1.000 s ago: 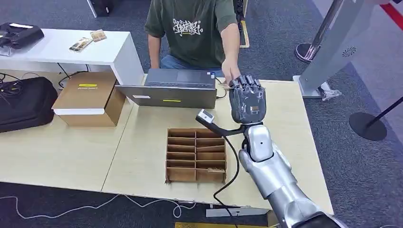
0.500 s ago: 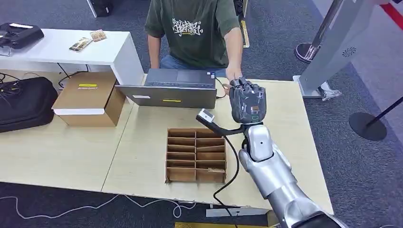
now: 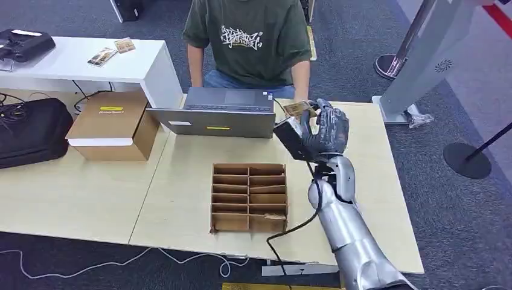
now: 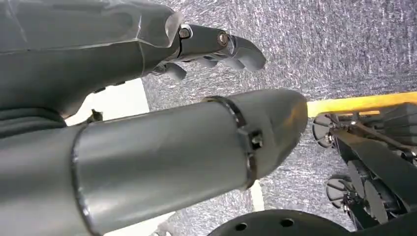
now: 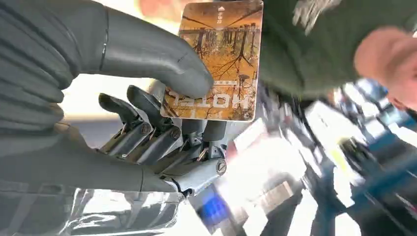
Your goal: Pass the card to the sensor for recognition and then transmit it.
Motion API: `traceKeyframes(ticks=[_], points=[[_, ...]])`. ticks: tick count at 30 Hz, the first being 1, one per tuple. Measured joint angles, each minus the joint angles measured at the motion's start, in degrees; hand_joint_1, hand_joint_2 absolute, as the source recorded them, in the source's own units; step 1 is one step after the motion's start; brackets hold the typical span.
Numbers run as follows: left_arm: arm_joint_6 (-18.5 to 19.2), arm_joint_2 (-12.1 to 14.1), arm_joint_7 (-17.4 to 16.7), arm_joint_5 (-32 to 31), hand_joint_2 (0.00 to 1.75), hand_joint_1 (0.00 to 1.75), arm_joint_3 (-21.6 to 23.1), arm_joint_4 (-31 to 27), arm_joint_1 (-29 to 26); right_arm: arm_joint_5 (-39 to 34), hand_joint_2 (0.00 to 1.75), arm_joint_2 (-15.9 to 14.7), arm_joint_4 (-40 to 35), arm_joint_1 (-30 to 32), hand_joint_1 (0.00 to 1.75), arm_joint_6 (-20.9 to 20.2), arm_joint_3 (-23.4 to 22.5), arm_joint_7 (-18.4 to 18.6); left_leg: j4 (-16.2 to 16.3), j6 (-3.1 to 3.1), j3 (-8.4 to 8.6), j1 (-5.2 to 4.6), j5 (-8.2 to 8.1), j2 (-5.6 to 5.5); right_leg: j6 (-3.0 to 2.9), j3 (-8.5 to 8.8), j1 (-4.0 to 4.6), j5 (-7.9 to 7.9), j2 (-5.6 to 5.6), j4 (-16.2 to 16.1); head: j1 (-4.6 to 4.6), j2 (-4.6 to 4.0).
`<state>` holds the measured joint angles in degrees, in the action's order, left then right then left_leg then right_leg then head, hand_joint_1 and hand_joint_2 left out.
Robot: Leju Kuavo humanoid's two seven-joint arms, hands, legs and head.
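Office floor, grey carpet, pale wooden table (image 3: 90, 193) with laptop (image 3: 220, 113) at its far edge. Right hand (image 3: 324, 128) raised just right of laptop, thumb and fingers clamped on hotel card (image 5: 216, 61), printed face kept clear, likely for reading. Sensor not identifiable. Person (image 3: 247, 39) seated behind laptop, probably having handed over card. Left hand (image 4: 216, 46) hanging over carpet, fingers loosely apart, holding nothing.

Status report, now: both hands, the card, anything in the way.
Right hand pinching card under thumb. Left hand hanging by floor, holding nothing. Person seated close behind laptop.
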<state>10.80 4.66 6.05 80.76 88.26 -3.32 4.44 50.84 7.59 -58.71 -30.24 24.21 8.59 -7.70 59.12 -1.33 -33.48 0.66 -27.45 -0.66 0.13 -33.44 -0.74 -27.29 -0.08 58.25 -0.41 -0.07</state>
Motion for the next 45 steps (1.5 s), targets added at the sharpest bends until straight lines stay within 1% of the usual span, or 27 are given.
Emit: traceKeyframes(ticks=[2, 4, 7, 8, 11, 14, 19, 26, 30, 37, 41, 45], points=[[0.0, 0.0, 0.0, 0.0, 0.00, 0.00, 0.0, 0.0, 0.0, -9.0, 1.75, 0.8, -3.0, 1.3, 1.75, -5.7, -2.4, -1.3, 0.0, 0.00, -0.01, 0.00, 0.00, 0.00, 0.00, -0.02, 0.00, -0.01, -0.02, 0.0, 0.00, 0.00], [0.0, 0.0, -0.3, -0.4, 0.00, 0.00, 0.0, 0.0, 0.0, -19.1, 1.75, 1.2, -6.2, 2.6, 1.75, -11.8, -4.9, -1.6, 0.0, 0.00, -0.01, 0.00, 0.00, 0.00, 0.00, -0.02, 0.00, -0.01, -0.02, 0.0, 0.00, 0.00], [0.0, 0.1, -0.8, -1.2, 0.00, 0.00, 0.0, 0.0, -0.1, -29.1, 1.75, 1.3, -9.7, 4.3, 1.75, -17.3, -7.8, -1.3, 0.0, 0.00, -0.02, 0.00, -0.01, 0.00, 0.01, -0.03, 0.00, 0.00, 0.00, 0.0, 0.00, 0.00], [0.0, 0.2, -0.9, -1.6, 0.00, 0.00, 0.0, 0.0, 0.0, -33.3, 1.75, 1.3, -10.9, 4.9, 1.75, -19.7, -9.0, -1.0, 0.0, 0.00, -0.01, 0.00, -0.01, 0.01, 0.01, -0.04, 0.00, 0.00, 0.00, 0.0, 0.00, -0.02], [0.0, 0.4, -1.1, -2.5, 0.00, 0.00, 0.0, 0.0, 0.0, -39.2, 1.75, 0.9, -13.3, 6.4, 1.75, -22.0, -11.7, 0.0, 0.0, 0.00, -0.01, -0.01, -0.01, 0.01, 0.01, -0.04, 0.00, 0.00, 0.00, 0.0, 0.00, 0.00], [-0.1, 0.5, -1.1, -3.0, 0.00, 0.00, 0.0, 0.0, 0.0, -43.5, 1.75, 0.0, -14.6, 7.5, 1.75, -23.6, -14.3, 1.3, 0.0, 0.00, -0.01, -0.01, -0.01, 0.01, 0.01, -0.04, 0.00, 0.00, 0.00, 0.0, 0.00, 0.00], [-0.2, 0.7, -1.1, -3.0, 0.00, 0.00, 0.0, 0.0, 0.0, -45.2, 1.75, -2.6, -14.1, 7.7, 1.75, -24.1, -16.7, 2.3, 0.0, 0.00, -0.01, -0.02, -0.01, 0.04, 0.02, -0.04, -0.01, 0.01, 0.03, 0.0, 0.00, 0.00], [-0.5, 0.7, -1.1, -2.8, 0.00, 0.00, 0.0, 0.0, 0.0, -45.5, 1.75, -5.5, -10.2, 6.7, 1.75, -24.6, -17.3, 2.7, 0.0, 0.00, -0.01, -0.01, -0.01, 0.05, 0.02, -0.04, -0.01, 0.01, 0.03, 0.0, 0.00, 0.00], [-0.5, 0.7, -1.1, -2.1, 0.00, 0.00, 0.0, 0.0, 0.0, -45.0, 1.75, -6.6, -6.9, 5.2, 1.75, -24.9, -17.3, 3.2, 0.0, 0.00, -0.01, -0.01, -0.01, 0.04, 0.02, -0.04, -0.01, 0.02, 0.04, 0.0, 0.00, 0.00], [-0.5, 0.6, -1.1, -1.7, 0.00, 0.00, 0.0, 0.0, 0.0, -45.0, 1.75, -7.9, -4.8, 4.7, 1.75, -25.1, -17.3, 3.3, 0.0, 0.01, -0.02, -0.01, -0.01, 0.03, 0.02, -0.04, -0.01, 0.01, 0.02, 0.0, 0.00, 0.00], [-0.6, 0.6, -1.1, -1.7, 0.00, 0.00, 0.0, 0.0, -0.1, -45.4, 1.75, -8.9, -4.5, 6.3, 1.75, -24.7, -17.6, 3.2, 0.0, 0.03, -0.02, -0.02, -0.03, 0.02, 0.03, -0.04, -0.01, 0.01, 0.01, 0.0, 0.00, 0.00], [-0.9, 0.5, -1.1, -1.6, 0.00, 0.00, 0.0, 0.0, -0.1, -46.1, 1.75, -9.4, -6.2, 10.0, 1.75, -24.6, -18.7, 3.2, 0.0, 0.04, -0.03, -0.02, -0.06, 0.01, 0.03, -0.04, -0.01, 0.01, 0.01, -0.1, 0.00, 0.00]])
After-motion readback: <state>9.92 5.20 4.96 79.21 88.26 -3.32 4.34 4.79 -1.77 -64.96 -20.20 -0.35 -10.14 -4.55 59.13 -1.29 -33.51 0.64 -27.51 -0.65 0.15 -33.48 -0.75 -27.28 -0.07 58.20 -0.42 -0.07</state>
